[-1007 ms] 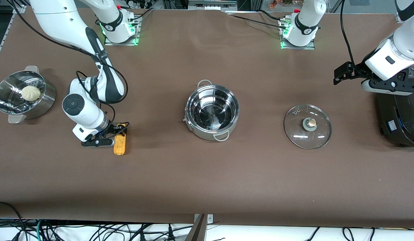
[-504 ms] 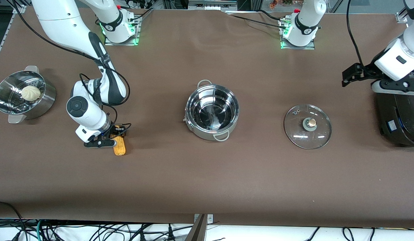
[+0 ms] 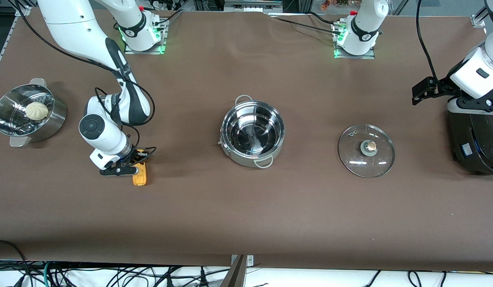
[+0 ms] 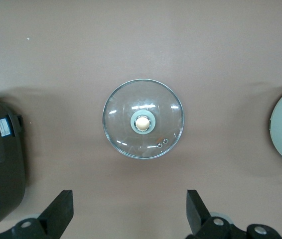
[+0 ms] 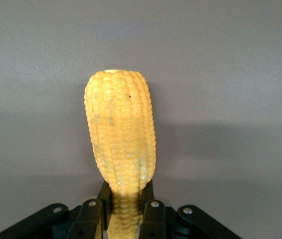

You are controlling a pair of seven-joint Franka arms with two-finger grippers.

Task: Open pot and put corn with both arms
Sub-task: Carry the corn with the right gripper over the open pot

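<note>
Since a second ago the corn [image 3: 139, 177] has tipped and its free end looks lifted off the desk [image 3: 246, 215], with the right hand [image 3: 135, 164] clamped narrow on one end of it; before, it lay flat under that hand. That suggests the grasp has taken and the carry to the pot [image 3: 252, 132] is next. The pot stands open, well away from the right hand toward the middle of the desk, with its lid [image 3: 366, 150] lying flat on the desk between the pot and the left hand [image 3: 419, 92]. The left hand has drawn away from the lid toward the black cooker [image 3: 475, 143] at its end of the desk and appears to wait there, up in the air, fingers spread wide.

From the front, the right hand hides most of the grasp. Its own wrist view shows it plainly: the corn [image 5: 121, 154] pinched between the two fingers [image 5: 150, 216] at its lower end. On the left wrist view the lid [image 4: 143, 118] sits beyond the parted fingertips [image 4: 56, 219], which the front view cannot show.

A steamer bowl [image 3: 29, 115] holding a bun [image 3: 36, 110] stands near the right hand, toward the desk's end.
</note>
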